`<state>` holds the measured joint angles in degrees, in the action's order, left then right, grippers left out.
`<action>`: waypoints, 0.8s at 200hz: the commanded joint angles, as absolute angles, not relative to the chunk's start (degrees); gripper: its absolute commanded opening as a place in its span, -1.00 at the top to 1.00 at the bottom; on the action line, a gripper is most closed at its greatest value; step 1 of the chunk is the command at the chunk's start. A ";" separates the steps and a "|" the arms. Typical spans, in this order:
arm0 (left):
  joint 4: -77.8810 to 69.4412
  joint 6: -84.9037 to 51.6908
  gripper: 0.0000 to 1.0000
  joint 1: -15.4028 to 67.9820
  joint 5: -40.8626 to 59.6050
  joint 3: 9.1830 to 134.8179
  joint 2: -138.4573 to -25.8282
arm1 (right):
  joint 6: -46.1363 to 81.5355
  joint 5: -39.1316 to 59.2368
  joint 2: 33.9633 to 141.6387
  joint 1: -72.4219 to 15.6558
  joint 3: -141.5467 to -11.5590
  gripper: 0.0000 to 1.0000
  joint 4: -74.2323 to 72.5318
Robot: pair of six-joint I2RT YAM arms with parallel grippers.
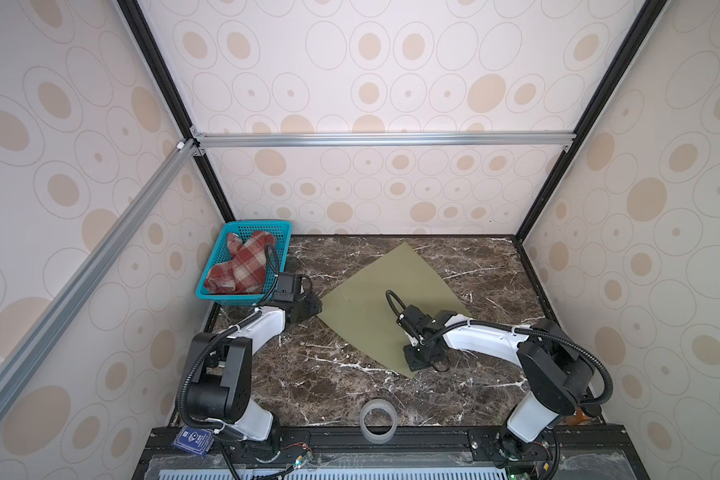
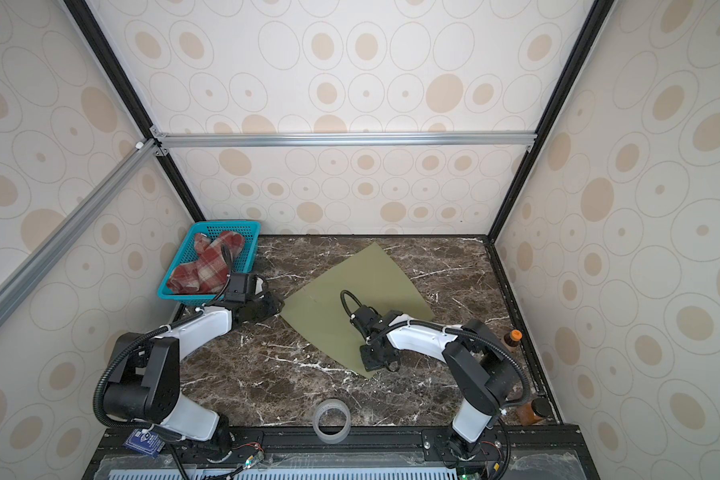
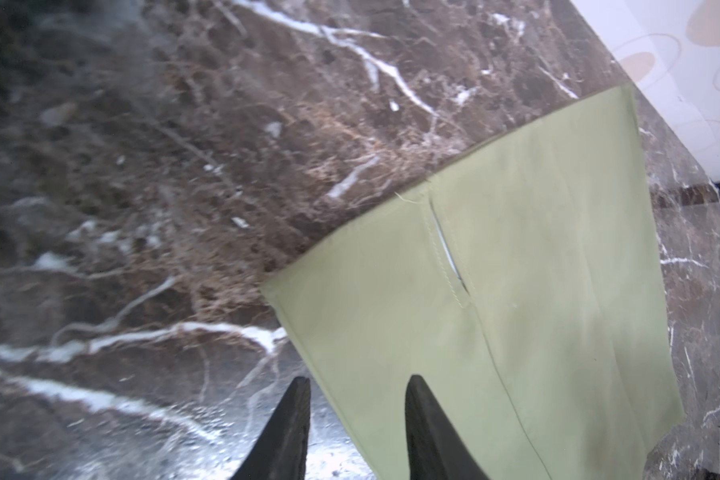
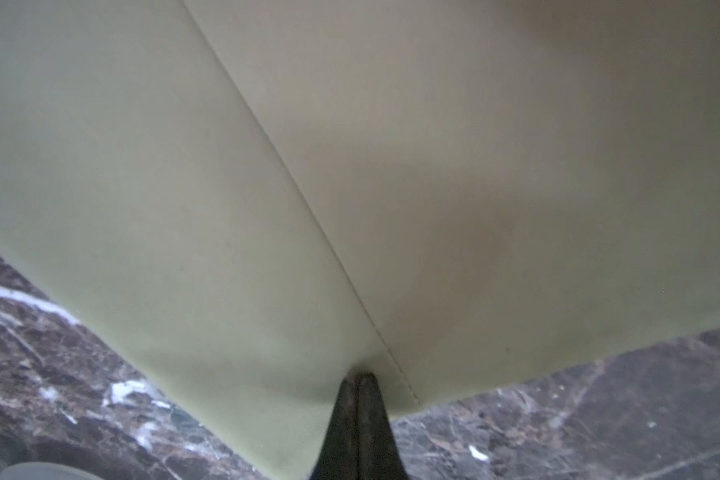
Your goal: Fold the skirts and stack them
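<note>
Skirts are sitting well apart. The olive-green skirt (image 1: 362,303) (image 2: 325,307) is lying spread flat near the middle of the marble table (image 1: 329,374), one corner pointing toward the back wall and another toward the front edge. Its seam and a short slit are showing in the left wrist view (image 3: 516,291).

The right gripper (image 1: 413,365) (image 2: 371,363) is bearing down on the skirt's front corner. In the right wrist view its jaws are pressing together (image 4: 357,376) and the green cloth (image 4: 225,166) is puckering slightly at their tips, so it is pinching the fabric.

The left gripper (image 1: 317,308) is hovering at the skirt's left corner. In the left wrist view its jaws are standing apart (image 3: 358,382), one finger over the cloth's edge and the other over bare marble, holding nothing.

The plaid skirt (image 1: 242,266) (image 2: 206,266) is lying crumpled inside the teal basket (image 1: 258,224) (image 2: 225,226), which is sitting in the table's back left corner, just beyond the left arm's wrist.

A roll of clear tape (image 1: 377,419) (image 2: 330,419) is resting at the table's front edge, between the two arm bases.
</note>
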<state>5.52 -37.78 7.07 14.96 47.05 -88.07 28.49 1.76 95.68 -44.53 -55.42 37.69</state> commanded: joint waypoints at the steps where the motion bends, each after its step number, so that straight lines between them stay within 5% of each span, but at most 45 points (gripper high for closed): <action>1: 7.55 -37.99 0.31 5.38 15.67 45.62 -86.85 | 29.52 1.93 94.33 -44.29 -55.07 1.00 41.14; 160: -5.97 -43.90 0.24 3.50 19.27 40.65 -91.67 | 29.51 4.88 96.85 -43.75 -58.75 1.00 40.16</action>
